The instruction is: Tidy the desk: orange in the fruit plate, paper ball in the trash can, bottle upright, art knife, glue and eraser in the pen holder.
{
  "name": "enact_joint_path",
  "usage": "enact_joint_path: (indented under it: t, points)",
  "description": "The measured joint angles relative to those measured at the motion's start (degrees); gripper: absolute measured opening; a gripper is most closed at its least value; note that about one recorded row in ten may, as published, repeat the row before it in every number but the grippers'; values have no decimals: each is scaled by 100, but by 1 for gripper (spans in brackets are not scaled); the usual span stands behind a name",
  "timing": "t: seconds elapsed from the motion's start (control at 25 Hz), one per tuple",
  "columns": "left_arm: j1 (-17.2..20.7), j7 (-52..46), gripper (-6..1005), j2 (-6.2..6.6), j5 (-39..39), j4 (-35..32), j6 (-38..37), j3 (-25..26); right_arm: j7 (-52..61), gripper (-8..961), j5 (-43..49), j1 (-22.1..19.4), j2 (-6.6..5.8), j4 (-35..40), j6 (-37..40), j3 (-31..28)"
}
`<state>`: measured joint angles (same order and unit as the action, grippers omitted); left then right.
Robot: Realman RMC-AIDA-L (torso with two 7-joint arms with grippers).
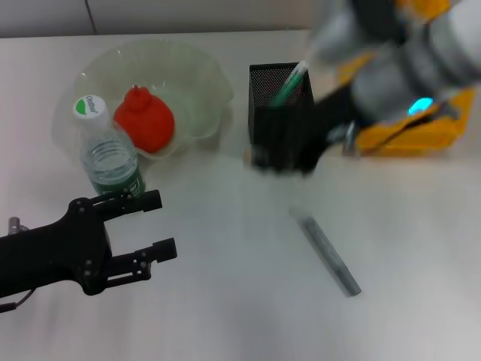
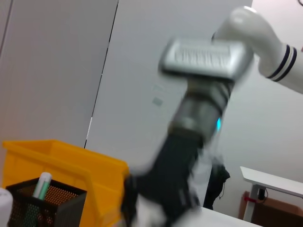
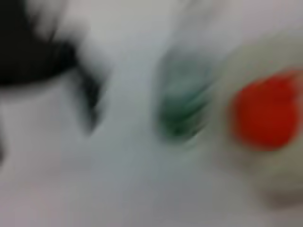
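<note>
1. Left pincer [image 1: 154, 226] hovers low over the near left of the desk [image 1: 225, 301], its two black fingers spread apart and gripping nothing; it sits just in front of the bottle.
2. Right pincer [image 1: 282, 162] is a dark blur at the foot of the pen holder, on its near right side; whether it is clenched or released I cannot tell. Its grey and white arm reaches in from the far right.
3. One bottle [image 1: 109, 154] of clear crinkled plastic stands upright, long axis vertical, white cap on top and green label around its lower part, just in front of the fruit plate.
4. One fruit plate [image 1: 203, 83], a translucent pale green bowl with a wavy rim, sits at the far left and holds one matte red-orange orange [image 1: 144, 120] with its nub pointing up.
5. One pen holder [image 1: 279, 113], a black square mesh cup, stands at the centre back with a green-and-white stick leaning out of its top towards the far right.
6. One trash can [image 1: 409, 135], bright yellow plastic, lies beyond the right arm.
7. One slim grey art knife [image 1: 327, 252] lies flat on the desk, its long axis running diagonally from the pen holder's side towards the near right.
</note>
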<state>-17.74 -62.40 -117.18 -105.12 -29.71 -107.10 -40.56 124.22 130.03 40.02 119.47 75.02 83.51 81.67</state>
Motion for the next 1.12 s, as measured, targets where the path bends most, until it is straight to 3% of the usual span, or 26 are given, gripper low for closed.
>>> enact_joint_path:
  t: [0.04,0.2,0.24,0.44,0.6,0.84,0.96,1.04,1.12]
  points:
    - [8,0,757,3,0,0,-2,2,14,276,-253,-216,3,355,-109,-641]
    - [13,0,757,10,0,0,-9,5,-81,301,-709,-429,-6,395,-713,-1237]
    - [6,-1,757,10,0,0,-16,5,-136,307,-801,-424,-9,105,-1111,-1275]
    - [-52,-45,757,12,5,-5,-63,-9,-134,338,-894,-242,0,-445,-1416,-1265]
    - [-61,-50,757,9,16,-21,-81,-5,-123,363,-1004,-266,2,-396,-1435,-1252]
    - [-53,-48,757,26,23,0,-84,5,322,400,-1017,-415,-26,147,-815,-1289]
    - [-42,-49,757,36,31,0,-84,5,795,533,-711,-392,-38,501,20,-1302]
    - [-47,-58,757,40,34,0,-87,5,1440,622,251,-178,-34,675,864,-1081]
    - [-51,-58,757,40,34,0,-87,5,1659,687,689,-105,-26,686,1026,-882]
